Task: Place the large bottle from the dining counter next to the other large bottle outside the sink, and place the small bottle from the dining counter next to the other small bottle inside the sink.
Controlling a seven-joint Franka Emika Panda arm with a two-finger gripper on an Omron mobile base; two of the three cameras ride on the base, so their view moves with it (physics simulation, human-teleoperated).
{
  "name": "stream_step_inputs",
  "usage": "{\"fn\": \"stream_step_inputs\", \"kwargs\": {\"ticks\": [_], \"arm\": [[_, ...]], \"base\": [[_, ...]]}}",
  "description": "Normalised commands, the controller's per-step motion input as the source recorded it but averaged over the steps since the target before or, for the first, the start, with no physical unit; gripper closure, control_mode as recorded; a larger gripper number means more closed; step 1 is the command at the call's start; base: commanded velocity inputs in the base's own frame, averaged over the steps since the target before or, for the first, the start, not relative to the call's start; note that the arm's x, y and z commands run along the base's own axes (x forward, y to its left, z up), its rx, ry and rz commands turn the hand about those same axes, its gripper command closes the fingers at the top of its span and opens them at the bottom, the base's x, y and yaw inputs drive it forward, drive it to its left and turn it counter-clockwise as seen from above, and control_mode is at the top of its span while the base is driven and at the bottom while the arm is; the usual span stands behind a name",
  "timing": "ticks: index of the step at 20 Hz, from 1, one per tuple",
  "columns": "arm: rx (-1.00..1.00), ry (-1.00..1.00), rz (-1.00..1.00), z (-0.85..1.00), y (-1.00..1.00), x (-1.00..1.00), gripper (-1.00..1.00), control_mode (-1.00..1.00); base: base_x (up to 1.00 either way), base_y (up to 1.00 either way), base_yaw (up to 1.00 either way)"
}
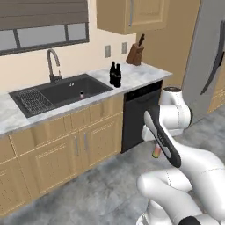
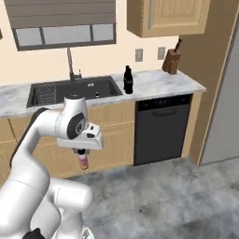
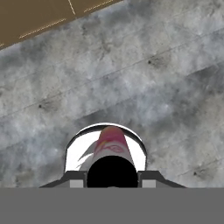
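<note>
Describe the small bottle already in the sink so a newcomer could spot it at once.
Find the dark grey sink set in the marble counter under the window, with the tall faucet behind it. On the basin floor, right of the wire rack, stands the other small bottle, alone. It is tiny and pink-red with a dark cap, unlike the two big black bottles on the counter to the right.

glossy small bottle, matt stone floor
</note>
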Motion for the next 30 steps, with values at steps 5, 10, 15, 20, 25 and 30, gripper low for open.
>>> {"fn": "stream_step_inputs", "kwargs": {"ticks": [5,10,15,20,25,30], "arm": [[0.00,0.00,0.00,0.00,0.00,0.00,1.00,1.00],[0.00,0.00,0.00,0.00,0.00,0.00,1.00,1.00],[0.00,0.00,0.00,0.00,0.00,0.00,1.00,1.00],[0.00,0.00,0.00,0.00,0.00,0.00,1.00,1.00],[0.00,0.00,0.00,0.00,0.00,0.00,1.00,1.00],[0.00,0.00,0.00,0.00,0.00,0.00,1.00,1.00]], "base": [[1.00,-0.11,0.24],[0.98,0.00,0.05],[0.71,0.00,0.22],[0.59,-0.07,0.31],[0.54,-0.43,0.17],[0.73,-0.30,0.01]]}}
